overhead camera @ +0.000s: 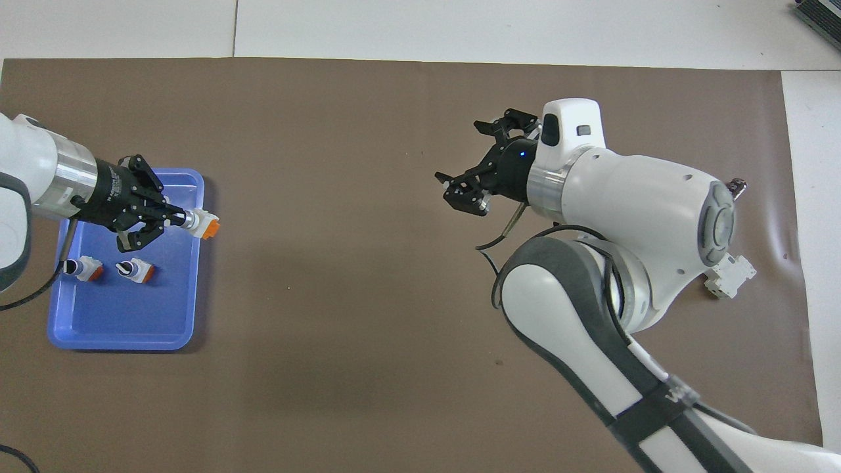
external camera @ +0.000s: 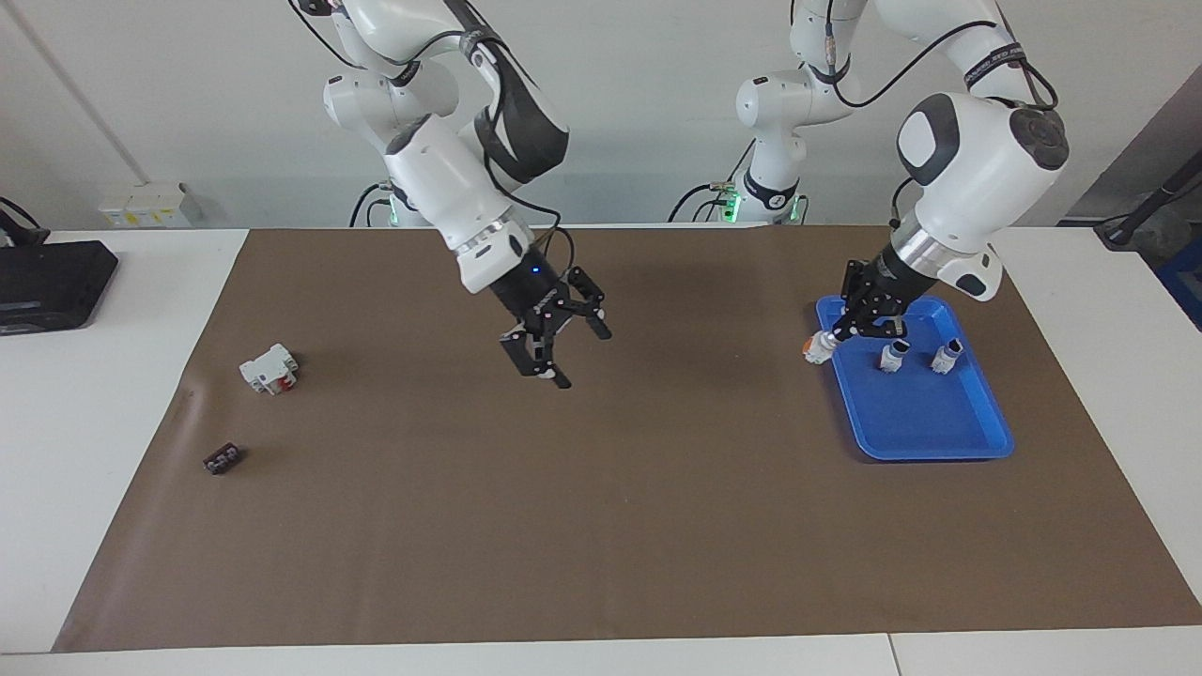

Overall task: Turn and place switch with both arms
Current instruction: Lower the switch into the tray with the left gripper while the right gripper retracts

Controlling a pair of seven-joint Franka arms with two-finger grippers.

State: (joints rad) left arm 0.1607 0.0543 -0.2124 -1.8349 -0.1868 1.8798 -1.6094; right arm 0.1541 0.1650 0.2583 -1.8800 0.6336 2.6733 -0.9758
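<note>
Left gripper (external camera: 839, 330) clamps the switch (external camera: 819, 348) by its knob end, over the blue tray's (external camera: 925, 427) rim. Right gripper (external camera: 563, 343) hangs spread wide, empty, over mid-mat (external camera: 601, 526).

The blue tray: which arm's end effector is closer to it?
Left. The left end effector is over the blue tray's edge, shut on the switch. The right end effector hangs open over the middle of the mat.

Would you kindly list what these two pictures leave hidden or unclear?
- Small dark block near the mat's edge: too small in the facing view to identify; in the overhead view only a sliver shows past the right arm.
- White block with a red part: half covered by the right arm overhead.
- Blue plastic tray: one corner hidden under the left gripper overhead.
</note>
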